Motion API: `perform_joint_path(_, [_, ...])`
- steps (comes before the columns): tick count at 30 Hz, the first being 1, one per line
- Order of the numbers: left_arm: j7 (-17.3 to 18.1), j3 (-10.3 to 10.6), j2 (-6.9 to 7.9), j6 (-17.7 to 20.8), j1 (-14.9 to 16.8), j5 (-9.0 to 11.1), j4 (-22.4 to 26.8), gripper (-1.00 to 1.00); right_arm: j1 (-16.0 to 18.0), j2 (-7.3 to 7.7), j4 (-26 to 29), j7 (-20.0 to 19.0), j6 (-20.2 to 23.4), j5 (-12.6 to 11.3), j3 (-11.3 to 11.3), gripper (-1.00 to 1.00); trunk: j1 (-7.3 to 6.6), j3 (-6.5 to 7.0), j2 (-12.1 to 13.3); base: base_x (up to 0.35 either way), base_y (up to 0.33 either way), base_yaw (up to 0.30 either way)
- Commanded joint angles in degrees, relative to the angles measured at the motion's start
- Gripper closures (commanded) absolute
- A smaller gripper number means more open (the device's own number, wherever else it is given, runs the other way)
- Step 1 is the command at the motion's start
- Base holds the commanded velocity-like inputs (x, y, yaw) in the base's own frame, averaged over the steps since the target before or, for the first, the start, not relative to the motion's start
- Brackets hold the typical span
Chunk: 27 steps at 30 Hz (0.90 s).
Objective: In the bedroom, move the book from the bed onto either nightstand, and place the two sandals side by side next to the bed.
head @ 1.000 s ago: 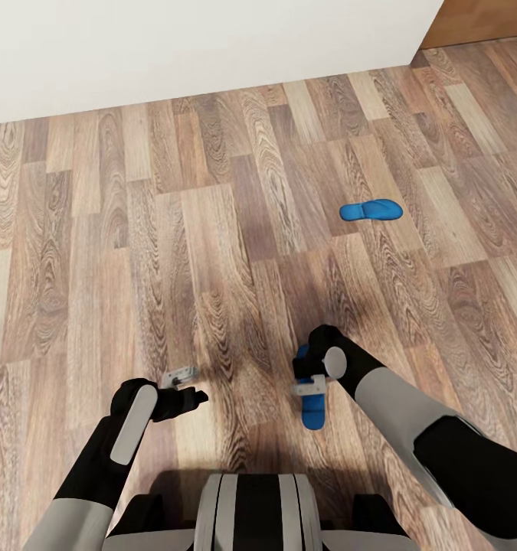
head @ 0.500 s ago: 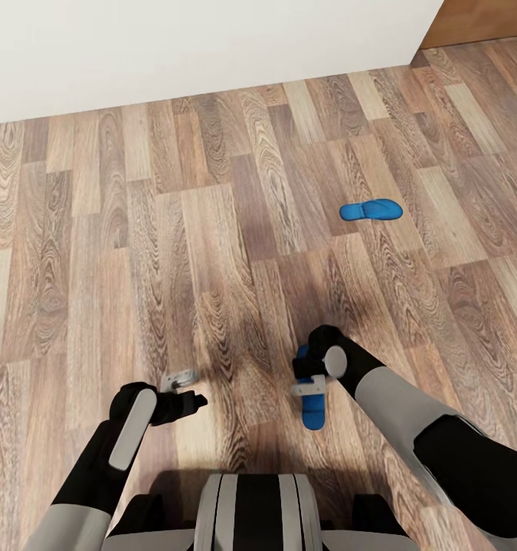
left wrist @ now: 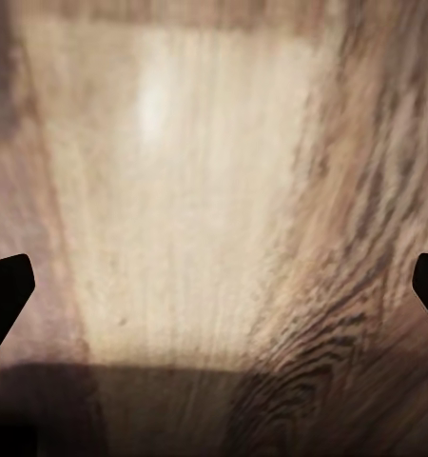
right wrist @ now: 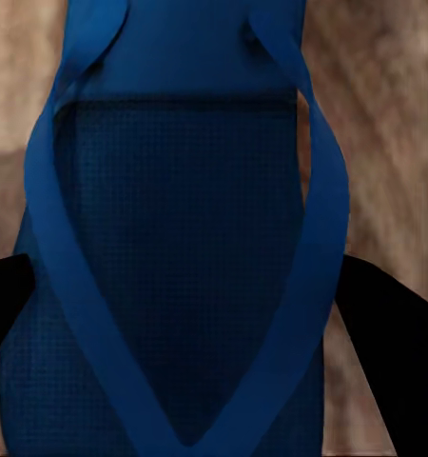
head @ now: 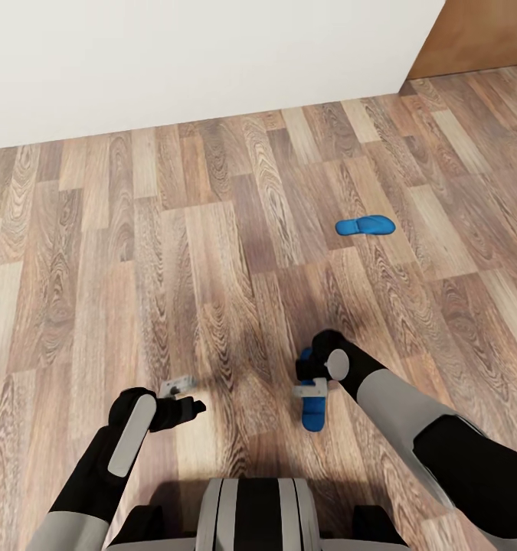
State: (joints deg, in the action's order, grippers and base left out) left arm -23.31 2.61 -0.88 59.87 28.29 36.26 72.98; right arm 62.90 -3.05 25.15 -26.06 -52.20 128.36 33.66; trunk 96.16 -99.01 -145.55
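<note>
Blue sandal (head: 313,413) pinched in right hand (head: 310,389); left hand (head: 183,392) spread, empty; carry level toward second sandal (head: 364,225); set parallel.

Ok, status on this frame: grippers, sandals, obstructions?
Right gripper shut on near sandal. Left gripper open, over bare floor. Second sandal lies apart, farther out. No obstruction visible.

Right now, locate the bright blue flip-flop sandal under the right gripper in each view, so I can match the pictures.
Head view: the bright blue flip-flop sandal lies low and right of centre, partly under the right gripper.
Right wrist view: the sandal is close up between the dark fingers.
Left wrist view: not in it.
Shared landmark: the wood-plank floor.
</note>
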Motion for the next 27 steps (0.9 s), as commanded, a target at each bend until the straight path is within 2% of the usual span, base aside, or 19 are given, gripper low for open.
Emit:
perform_joint_path(1, [-0.60,0.02,0.00,0.13,0.02,0.58,0.05,-1.00,0.03,0.03,0.05,-0.40,-0.10,-0.40,0.26,1.00,-0.03,0.20,0.00,0.000,0.000,0.000])
perform_joint_path(7, [-0.66,0.02,0.00,0.13,0.02,0.57,0.06,-1.00,0.22,0.06,0.14,-0.57,-0.70,-0.53,0.21,1.00,-0.18,1.53,0.08,0.000,0.000,0.000])
perform_joint_path(10, [-0.68,0.00,0.00,0.13,0.02,0.53,0.02,-1.00,0.48,0.07,0.42,-0.79,-3.06,-0.71,-0.28,1.00,-0.26,2.19,0.12,0.000,0.000,0.000])
perform_joint_path(13, [-0.68,-0.12,0.00,0.13,0.01,0.54,0.00,-1.00,1.53,-0.06,0.68,-2.75,-4.46,-0.92,-0.75,1.00,-0.34,2.86,0.16,0.000,0.000,0.000])
perform_joint_path(15, [-0.69,-0.18,-0.05,0.13,0.01,0.58,-0.01,-1.00,2.83,-0.17,0.73,-5.75,-4.96,-1.11,-2.34,1.00,-0.39,3.30,0.19,0.000,0.000,0.000])
perform_joint_path(17, [-0.67,-0.24,-0.11,0.13,0.05,0.63,0.00,-1.00,4.14,-0.28,0.67,-9.77,-5.28,-1.39,-6.29,1.00,-0.44,3.74,0.22,0.000,0.000,0.000])
perform_joint_path(18, [-0.68,-0.25,-0.14,0.13,0.08,0.66,-0.01,-1.00,4.65,-0.31,0.66,-11.96,-5.42,-1.61,-9.19,1.00,-0.47,3.96,0.23,0.000,0.000,0.000])
perform_joint_path(19, [-0.65,-0.27,-0.33,0.13,0.20,0.69,0.00,-1.00,5.41,-0.37,0.77,-16.64,-5.78,-2.16,-16.33,1.00,-0.49,4.19,0.24,0.000,0.000,0.000])
perform_joint_path(21, [-0.53,-0.29,-0.53,0.13,0.39,0.76,-0.01,-1.00,6.07,-0.40,0.98,-21.78,-5.97,-2.82,-24.57,1.00,-0.55,4.63,0.27,0.000,0.000,0.000])
perform_joint_path(22, [-0.31,-0.31,-0.75,0.13,0.73,1.05,-0.05,-1.00,7.13,-0.56,2.23,-30.39,-5.93,-4.65,-38.62,1.00,-0.57,4.85,0.28,0.000,0.000,0.000])
perform_joint_path(25, [-0.18,-0.34,-0.87,-0.85,1.33,1.21,-0.12,-1.00,7.86,-0.70,5.94,-39.94,-5.37,-7.03,-53.10,1.00,-0.65,5.51,0.32,0.000,0.000,0.000])
perform_joint_path(27, [-0.11,-0.37,-0.90,-1.63,1.87,1.30,-0.27,-1.00,8.21,-0.87,9.63,-46.43,-4.07,-8.75,-61.88,1.00,-0.70,5.96,0.35,0.000,0.000,0.000])
